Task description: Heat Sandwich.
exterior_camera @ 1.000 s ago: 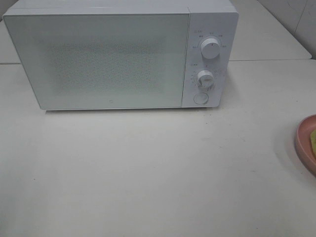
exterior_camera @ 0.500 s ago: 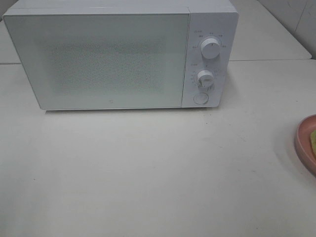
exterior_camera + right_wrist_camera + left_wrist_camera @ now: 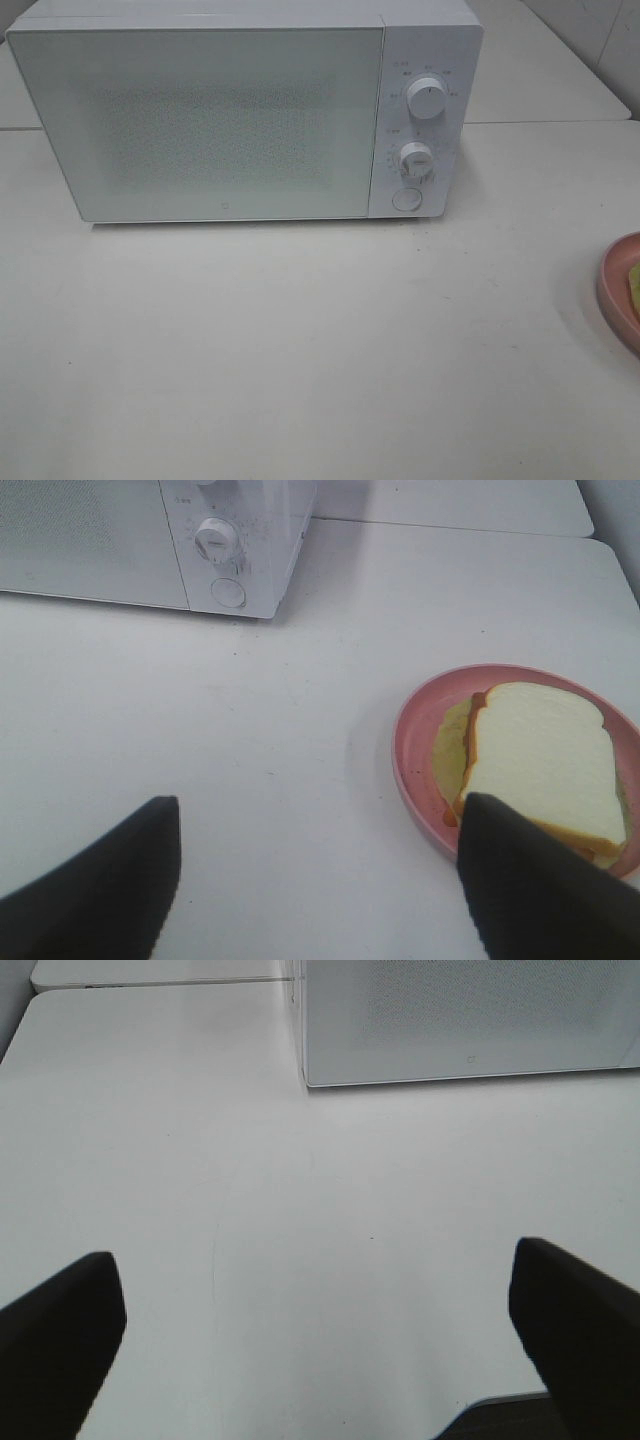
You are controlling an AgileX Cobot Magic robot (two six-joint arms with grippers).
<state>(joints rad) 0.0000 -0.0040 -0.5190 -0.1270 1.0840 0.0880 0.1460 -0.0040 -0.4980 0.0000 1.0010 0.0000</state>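
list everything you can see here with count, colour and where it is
microwave: one, white, back of the table, door shut
knobs: two, white, on the microwave's right panel, round button below
table: one, white, under everything
plate: one, pink, on the table right of the microwave
sandwich: one, white bread, brown crust, green lettuce, on the plate
left gripper: one, black, open, above bare table
right gripper: one, black, open, near the plate

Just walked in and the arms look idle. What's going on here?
Nothing is being handled yet. The sandwich lies on a pink plate on the table, right of the white microwave, whose door is closed. Both the left gripper and right gripper are open and empty above the table.
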